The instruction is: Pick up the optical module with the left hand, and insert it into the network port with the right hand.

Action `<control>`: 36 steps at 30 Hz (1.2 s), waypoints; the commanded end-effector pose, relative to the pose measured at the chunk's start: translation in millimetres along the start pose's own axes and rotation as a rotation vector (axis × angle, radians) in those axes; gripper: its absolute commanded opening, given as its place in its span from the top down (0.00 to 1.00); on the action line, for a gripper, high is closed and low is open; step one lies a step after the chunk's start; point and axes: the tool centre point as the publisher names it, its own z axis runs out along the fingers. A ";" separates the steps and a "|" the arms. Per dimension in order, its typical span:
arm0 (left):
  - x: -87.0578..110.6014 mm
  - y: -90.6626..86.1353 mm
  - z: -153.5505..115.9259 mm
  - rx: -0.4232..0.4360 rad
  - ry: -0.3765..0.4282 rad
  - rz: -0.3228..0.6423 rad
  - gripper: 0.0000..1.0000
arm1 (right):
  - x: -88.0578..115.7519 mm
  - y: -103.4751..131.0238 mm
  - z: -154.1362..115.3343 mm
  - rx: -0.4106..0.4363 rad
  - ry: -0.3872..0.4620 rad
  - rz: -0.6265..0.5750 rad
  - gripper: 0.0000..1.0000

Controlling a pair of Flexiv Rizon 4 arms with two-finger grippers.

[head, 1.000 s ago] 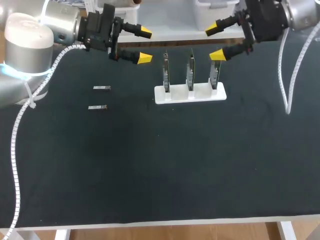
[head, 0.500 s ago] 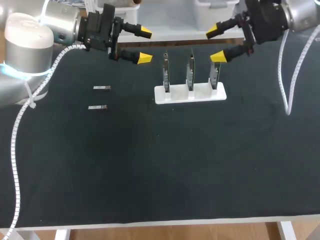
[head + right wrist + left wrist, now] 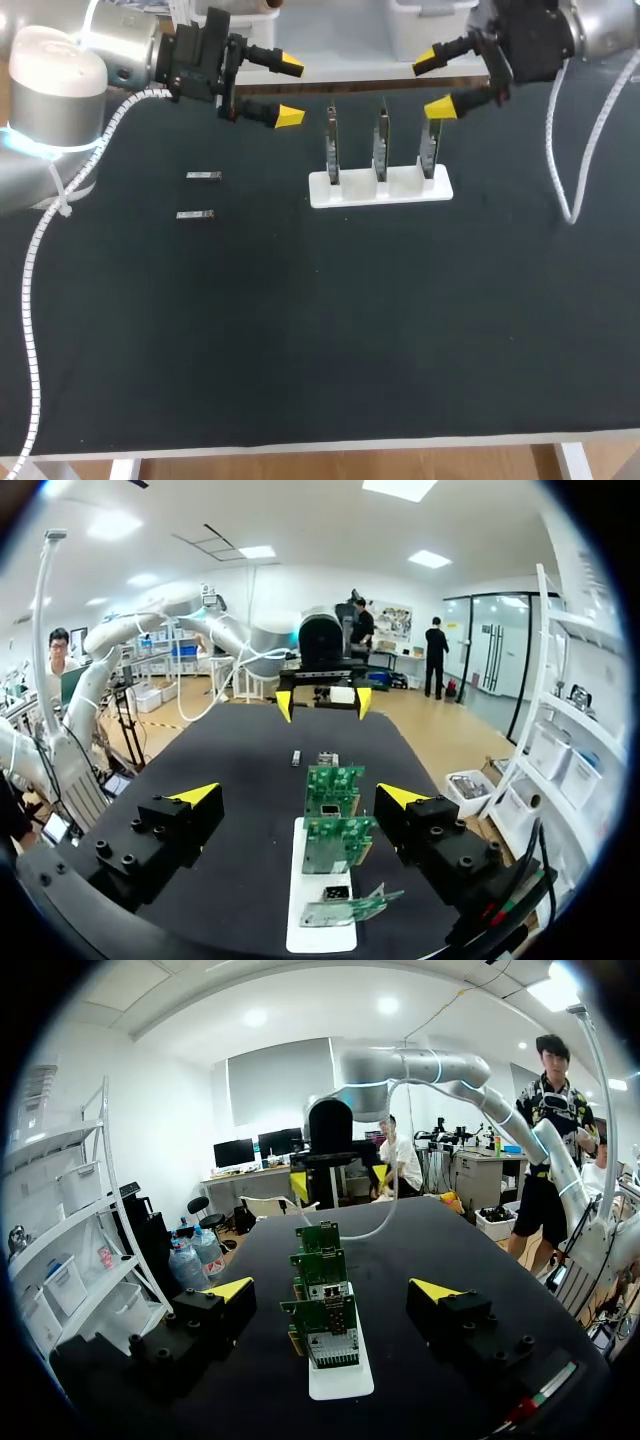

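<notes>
White slab base (image 3: 400, 190) | three upright green boards (image 3: 335, 785) | two small metal modules (image 3: 203, 176)

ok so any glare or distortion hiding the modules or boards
head view: even light, no glare, the optical modules show as pale slivers on the black table; both wrist views: fisheye bends the table edges, but the circuit boards on the white base read clear
</notes>
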 end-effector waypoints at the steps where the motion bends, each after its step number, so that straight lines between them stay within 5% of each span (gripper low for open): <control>1: 0.3 -1.4 0.1 -0.004 -0.001 0.003 0.00 | -6.0 -7.9 1.6 -0.054 0.003 -0.006 0.00; 30: -1.7 -0.6 0.0 -0.001 -0.001 0.014 0.00 | 0.0 2.0 3.1 -0.049 0.003 0.020 0.00; 36: 6.6 1.6 -15.6 -0.008 0.112 -0.014 0.00 | 0.0 2.0 3.1 -0.049 0.003 0.020 0.00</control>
